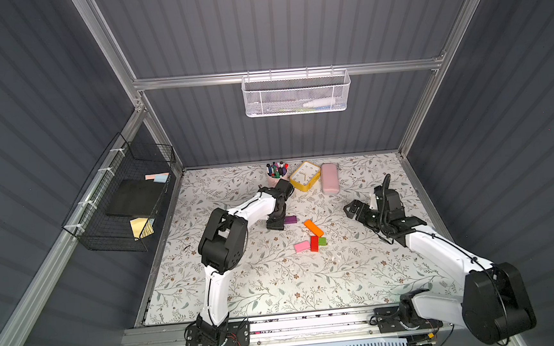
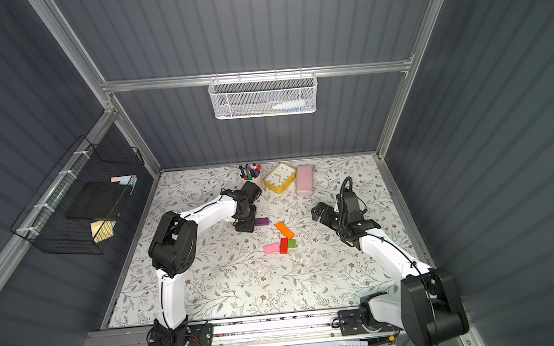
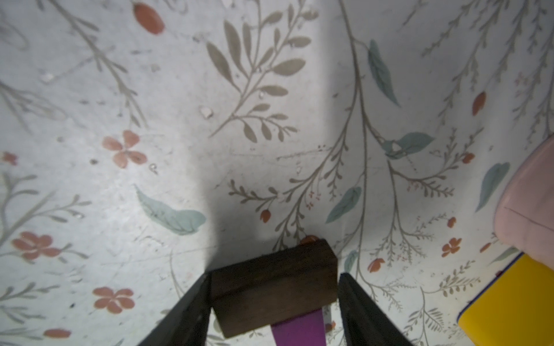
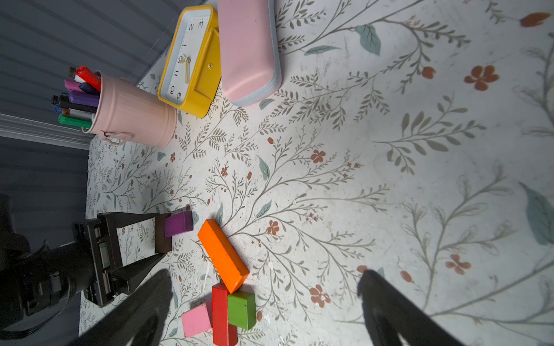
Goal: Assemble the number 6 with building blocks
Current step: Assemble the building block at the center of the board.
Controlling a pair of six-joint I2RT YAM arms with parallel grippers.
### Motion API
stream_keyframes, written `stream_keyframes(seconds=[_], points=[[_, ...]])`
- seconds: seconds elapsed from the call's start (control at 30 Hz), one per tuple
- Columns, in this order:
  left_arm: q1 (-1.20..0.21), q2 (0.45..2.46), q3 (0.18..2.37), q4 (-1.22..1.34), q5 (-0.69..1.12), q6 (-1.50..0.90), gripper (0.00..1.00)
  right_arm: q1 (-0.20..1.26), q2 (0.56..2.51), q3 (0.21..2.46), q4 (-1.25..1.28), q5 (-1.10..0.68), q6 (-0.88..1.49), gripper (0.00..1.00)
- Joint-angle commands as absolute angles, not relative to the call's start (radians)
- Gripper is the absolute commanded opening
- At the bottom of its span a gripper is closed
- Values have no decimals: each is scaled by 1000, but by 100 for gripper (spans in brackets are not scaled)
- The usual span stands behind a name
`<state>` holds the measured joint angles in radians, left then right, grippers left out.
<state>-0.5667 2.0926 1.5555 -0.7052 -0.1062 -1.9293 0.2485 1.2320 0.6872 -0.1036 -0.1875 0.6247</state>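
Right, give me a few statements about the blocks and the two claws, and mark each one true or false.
1. The left claw is closed on the dark brown block. True.
2. The right claw grips the orange bar. False: that claw is open and empty, and the orange bar lies on the table.
3. The green cube sits right beside the red block. True.
4. The purple block is stacked on the pink block. False: the purple block lies apart from the pink block, next to the dark brown block.
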Motion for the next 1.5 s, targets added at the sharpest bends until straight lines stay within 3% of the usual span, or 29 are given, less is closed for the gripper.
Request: stream_keyframes(seconds=[0.0,1.47], points=[[-558,2070,1524,-737,-107,-1918,67,244,1220,675,-107,-193,623,98],[-558,2068,1515,-687,-96,-1881,66,244,1219,664,-102,-207,629,98]])
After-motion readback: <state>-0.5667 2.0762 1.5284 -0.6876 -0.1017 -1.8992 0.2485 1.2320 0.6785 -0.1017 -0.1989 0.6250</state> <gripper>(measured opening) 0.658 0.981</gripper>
